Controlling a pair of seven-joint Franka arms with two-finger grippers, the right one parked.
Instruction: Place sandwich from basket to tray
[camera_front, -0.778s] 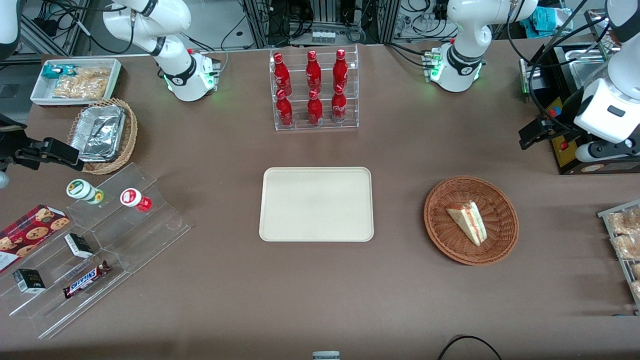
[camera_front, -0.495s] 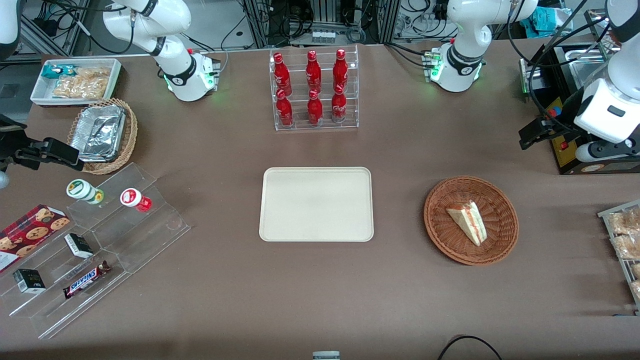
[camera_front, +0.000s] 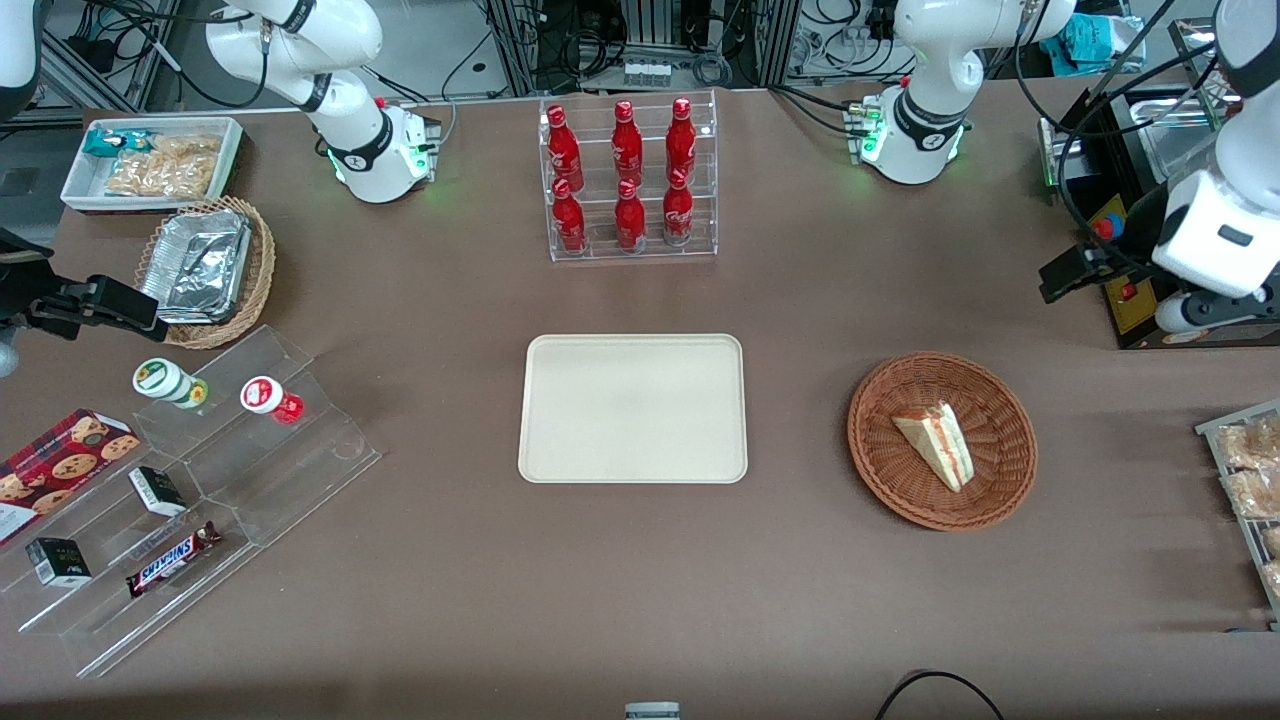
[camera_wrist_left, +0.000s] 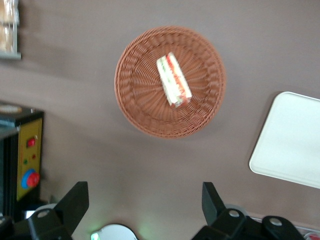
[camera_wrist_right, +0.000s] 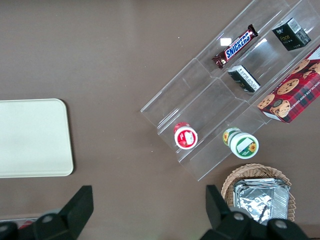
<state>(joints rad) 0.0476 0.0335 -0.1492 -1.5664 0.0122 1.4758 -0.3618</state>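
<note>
The sandwich, a pale wedge with a red and green stripe, lies in the reddish-brown wicker basket toward the working arm's end of the table. It also shows in the left wrist view, inside the basket. The cream tray lies flat and bare at the table's middle, and its corner shows in the left wrist view. My left gripper hangs high above the table, farther from the front camera than the basket and off to its side. Its fingers are wide open and empty.
A black control box with a red button stands under the gripper. A rack of red bottles stands farther back than the tray. A wire tray of bagged snacks sits at the table edge beside the basket.
My left arm's wrist has shifted slightly; the gripper stays open. The sandwich, basket and tray have not moved.
</note>
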